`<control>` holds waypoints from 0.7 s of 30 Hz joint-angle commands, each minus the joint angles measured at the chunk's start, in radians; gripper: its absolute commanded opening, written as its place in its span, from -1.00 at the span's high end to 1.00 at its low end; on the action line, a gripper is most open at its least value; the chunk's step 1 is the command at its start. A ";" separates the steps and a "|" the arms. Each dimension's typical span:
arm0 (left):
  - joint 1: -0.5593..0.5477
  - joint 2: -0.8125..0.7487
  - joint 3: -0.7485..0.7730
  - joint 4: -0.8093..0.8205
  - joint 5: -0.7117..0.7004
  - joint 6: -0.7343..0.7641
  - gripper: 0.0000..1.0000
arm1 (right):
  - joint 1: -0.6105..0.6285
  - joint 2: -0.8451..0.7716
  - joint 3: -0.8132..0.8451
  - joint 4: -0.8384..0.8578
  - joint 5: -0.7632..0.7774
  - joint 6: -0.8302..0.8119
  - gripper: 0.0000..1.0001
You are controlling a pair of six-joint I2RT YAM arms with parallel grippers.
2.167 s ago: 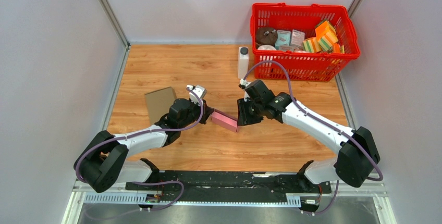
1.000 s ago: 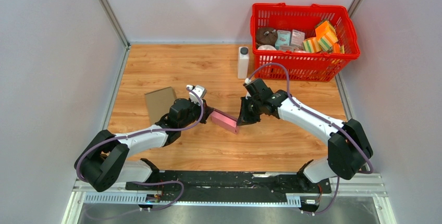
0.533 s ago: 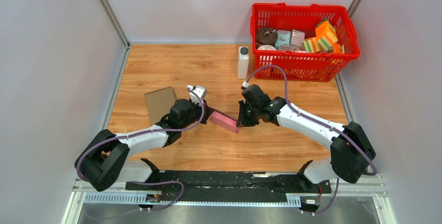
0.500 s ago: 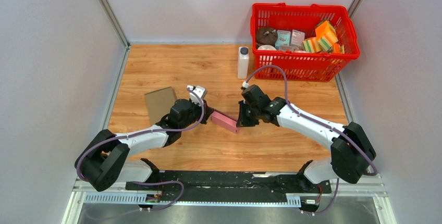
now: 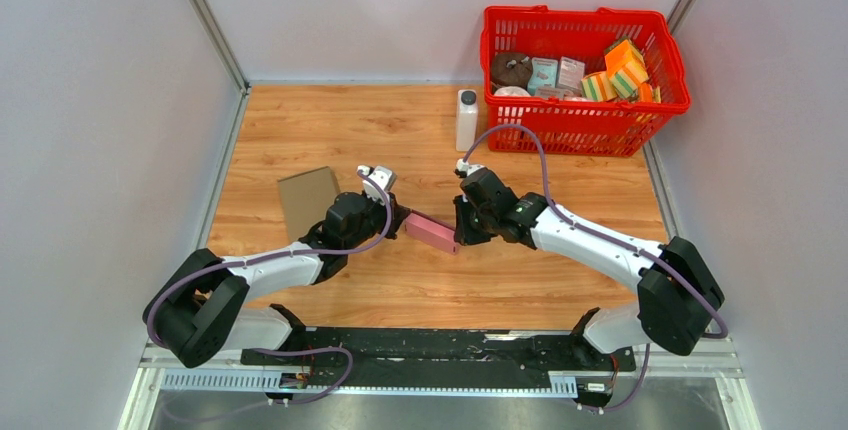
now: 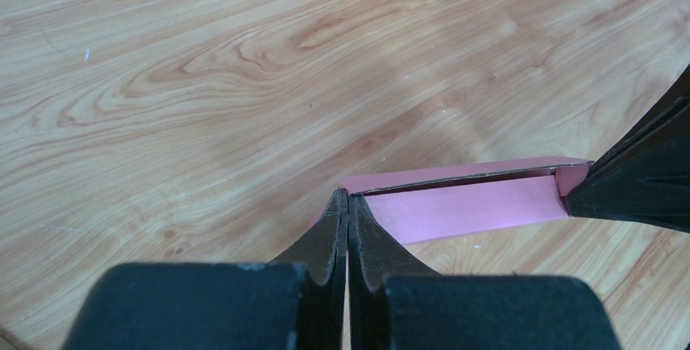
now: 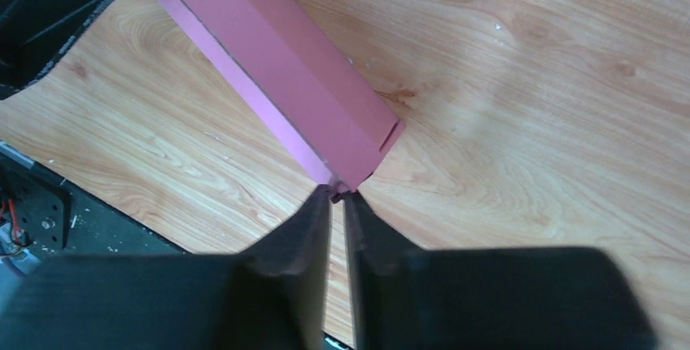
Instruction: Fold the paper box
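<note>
Pink box (image 5: pixel 431 233) prob. light, flimsy card: pinch end flaps only; L tool (image 6: pixel 348 197) clamped on frame-left end, R tool (image 7: pixel 338 194) barely apart.

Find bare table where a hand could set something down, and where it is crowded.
Bare: the back left, between cardboard sheet and white bottle; the near strip in front of the pink box. Crowded: the middle, around the box; the red basket corner.
</note>
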 commanded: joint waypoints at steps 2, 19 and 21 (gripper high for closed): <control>-0.018 0.007 -0.036 -0.079 0.012 -0.015 1.00 | 0.001 -0.038 0.005 0.038 -0.025 -0.103 0.33; -0.020 0.016 -0.032 -0.074 0.020 -0.016 1.00 | 0.153 -0.048 0.039 0.170 0.148 -0.575 -0.55; -0.020 0.013 -0.032 -0.074 0.023 -0.016 1.00 | 0.173 -0.028 0.014 0.228 0.185 -0.611 -0.55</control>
